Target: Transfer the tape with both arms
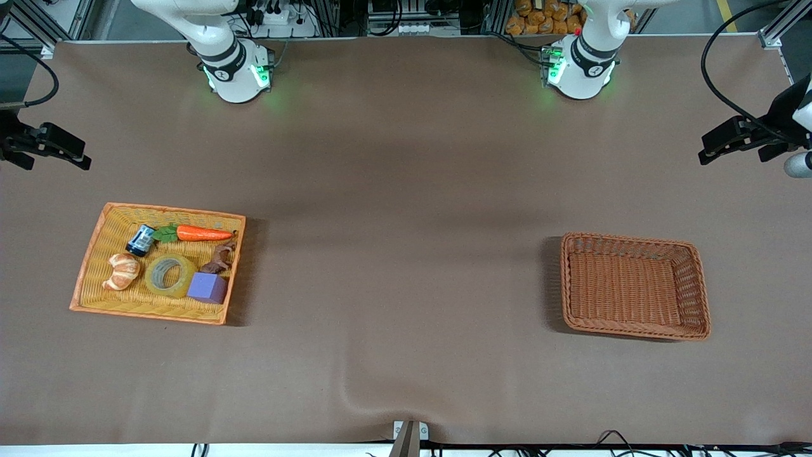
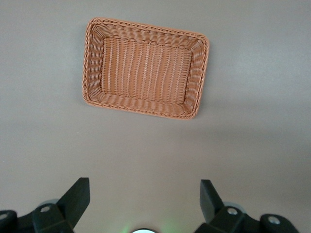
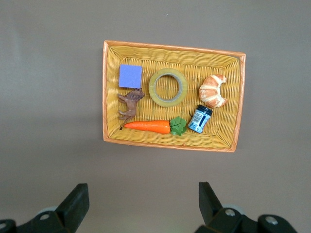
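tape (image 1: pixel 169 275) chilling flat in the orange basket (image 1: pixel 89 266), between croissant (image 1: pixel 122 271) and purple cube (image 1: pixel 207 287) | right gripper (image 3: pixel 141 206) high over table (image 1: pixel 406 190), fingers spread, nothing held | left gripper (image 2: pixel 144 200) same, near brown basket (image 1: pixel 634 240)

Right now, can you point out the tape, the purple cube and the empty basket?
tape (image 3: pixel 168 87): right wrist view, on the yellowish ring beside its hole.
purple cube (image 3: pixel 130 76): right wrist view, middle of its top face.
empty basket (image 2: pixel 145 67): left wrist view, on its bare woven floor.
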